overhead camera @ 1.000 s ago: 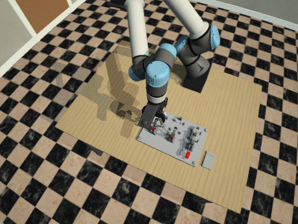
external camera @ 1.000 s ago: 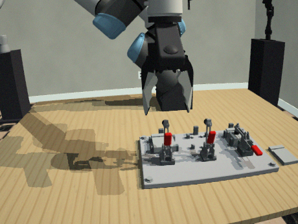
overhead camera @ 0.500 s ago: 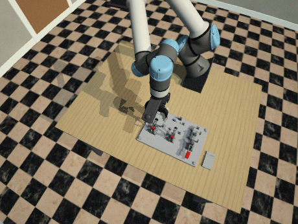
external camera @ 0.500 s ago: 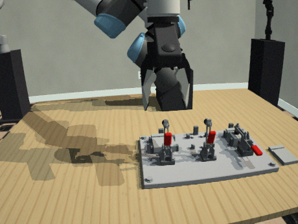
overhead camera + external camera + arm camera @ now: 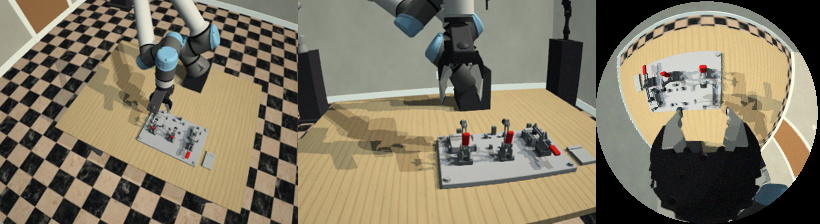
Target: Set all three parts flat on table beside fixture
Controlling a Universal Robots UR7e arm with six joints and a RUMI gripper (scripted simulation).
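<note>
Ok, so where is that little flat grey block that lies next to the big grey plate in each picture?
Top view: the small flat grey block lies low and right of centre, just off the grey fixture plate's right end.
Exterior view: the block is at the far right edge, beside the plate.
Wrist view: not visible.
Shared landmark: the toggle clamp with the lying red handle, nearest the block.

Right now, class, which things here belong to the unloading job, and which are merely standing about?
Job:
- fixture plate
- three red-handled clamps
- gripper, open, empty
- grey part lying flat beside the fixture

Standing about:
- black pedestal
- wall
</note>
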